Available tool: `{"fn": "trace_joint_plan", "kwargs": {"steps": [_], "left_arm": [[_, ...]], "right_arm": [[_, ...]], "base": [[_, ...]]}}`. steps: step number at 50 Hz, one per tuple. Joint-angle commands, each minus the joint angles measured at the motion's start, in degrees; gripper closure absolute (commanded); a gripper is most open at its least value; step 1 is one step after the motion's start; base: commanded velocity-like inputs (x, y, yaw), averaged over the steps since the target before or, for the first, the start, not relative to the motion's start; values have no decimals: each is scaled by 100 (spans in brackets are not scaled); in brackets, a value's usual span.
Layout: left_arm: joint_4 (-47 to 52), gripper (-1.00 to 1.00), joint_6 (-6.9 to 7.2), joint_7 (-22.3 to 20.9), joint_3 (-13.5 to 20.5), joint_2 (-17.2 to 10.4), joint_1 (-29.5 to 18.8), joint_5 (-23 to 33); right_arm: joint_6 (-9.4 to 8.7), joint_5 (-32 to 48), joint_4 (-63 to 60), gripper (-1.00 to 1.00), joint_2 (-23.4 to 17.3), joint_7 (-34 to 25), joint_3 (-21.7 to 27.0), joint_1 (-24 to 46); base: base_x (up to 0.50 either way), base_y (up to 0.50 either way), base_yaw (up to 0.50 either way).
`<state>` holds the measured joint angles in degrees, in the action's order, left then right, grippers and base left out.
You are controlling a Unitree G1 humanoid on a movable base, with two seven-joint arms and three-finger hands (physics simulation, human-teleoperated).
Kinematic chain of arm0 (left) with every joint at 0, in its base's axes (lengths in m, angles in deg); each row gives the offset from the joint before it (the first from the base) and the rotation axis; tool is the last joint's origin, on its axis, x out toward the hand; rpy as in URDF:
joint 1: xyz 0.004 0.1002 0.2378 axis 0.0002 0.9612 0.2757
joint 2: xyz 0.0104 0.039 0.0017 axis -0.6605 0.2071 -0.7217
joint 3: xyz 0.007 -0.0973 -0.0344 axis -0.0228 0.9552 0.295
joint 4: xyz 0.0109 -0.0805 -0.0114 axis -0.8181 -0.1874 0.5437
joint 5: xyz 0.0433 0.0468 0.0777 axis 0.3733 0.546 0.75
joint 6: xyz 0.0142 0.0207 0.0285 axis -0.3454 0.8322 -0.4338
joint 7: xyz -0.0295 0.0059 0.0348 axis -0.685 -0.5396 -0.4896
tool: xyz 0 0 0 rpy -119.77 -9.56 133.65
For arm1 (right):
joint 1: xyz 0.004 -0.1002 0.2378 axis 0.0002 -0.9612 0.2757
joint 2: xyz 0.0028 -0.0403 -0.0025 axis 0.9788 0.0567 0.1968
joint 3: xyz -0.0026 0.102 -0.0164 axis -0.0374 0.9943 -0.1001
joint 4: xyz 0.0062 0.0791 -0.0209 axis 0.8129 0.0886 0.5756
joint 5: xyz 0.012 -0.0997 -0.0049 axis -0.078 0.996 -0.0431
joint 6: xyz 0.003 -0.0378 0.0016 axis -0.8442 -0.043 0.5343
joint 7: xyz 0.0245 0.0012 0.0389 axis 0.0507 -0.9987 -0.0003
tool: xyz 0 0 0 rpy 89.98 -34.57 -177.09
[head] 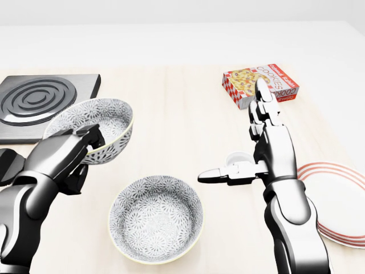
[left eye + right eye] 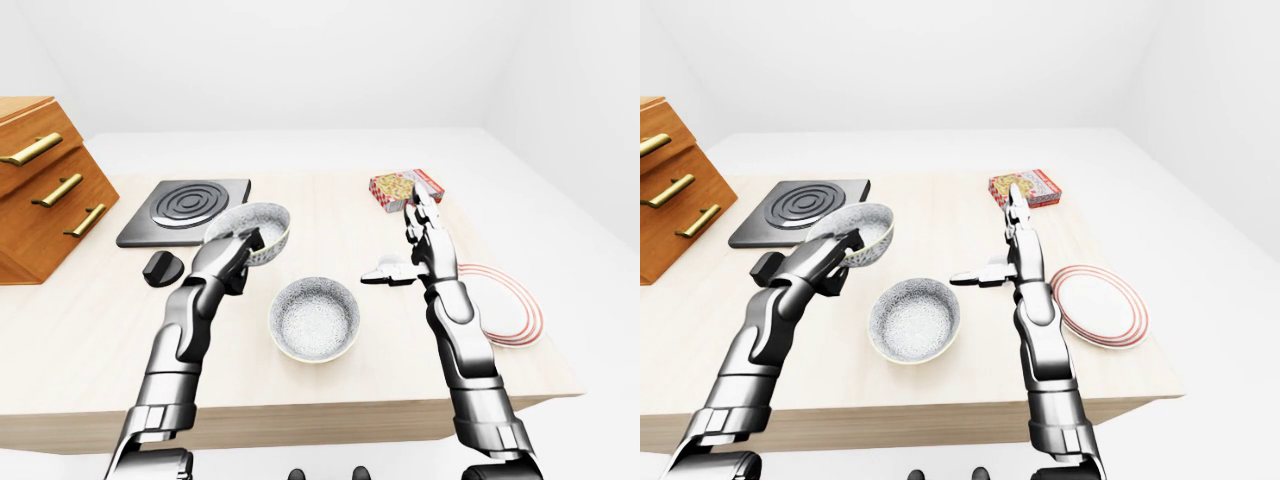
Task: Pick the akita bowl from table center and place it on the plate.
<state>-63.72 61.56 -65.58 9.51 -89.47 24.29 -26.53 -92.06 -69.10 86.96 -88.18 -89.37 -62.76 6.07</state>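
The left hand [image 1: 68, 149] pinches one akita bowl [image 1: 94, 130] aloft, tilted, well left of the plate [image 2: 1100, 305]; placing remains. The right hand [image 1: 251, 154], fingers spread, hovers just beside the plate, empty.

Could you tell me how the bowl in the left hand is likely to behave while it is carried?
The bowl looks rigid and glazed, so probably slippery. The left hand grips one rim only and it hangs tilted, so it may swing or slip. Likely breakable if dropped.

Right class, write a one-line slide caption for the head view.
Left hand lifts one patterned bowl while a second bowl sits below; right hand open beside the plate.
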Motion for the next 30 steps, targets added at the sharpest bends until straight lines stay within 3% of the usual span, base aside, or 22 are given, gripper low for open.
{"fn": "trace_joint_plan", "kwargs": {"steps": [1, 10, 30], "left_arm": [[1340, 100, 0, -900, 173, 55, -1, 494], [1273, 100, 0, -1217, 7, 196, -672, 440], [2231, 100, 19, -1956, -343, 804, -619, 670]], "right_arm": [[0, 307, -1, -100, -100, -167, -81, 182], [0, 940, 229, -100, -210, -577, -162, 800], [0, 2244, 1239, -100, -35, -965, -431, 1550]], "base": [[0, 0, 0], [0, 0, 0], [0, 0, 0]]}}
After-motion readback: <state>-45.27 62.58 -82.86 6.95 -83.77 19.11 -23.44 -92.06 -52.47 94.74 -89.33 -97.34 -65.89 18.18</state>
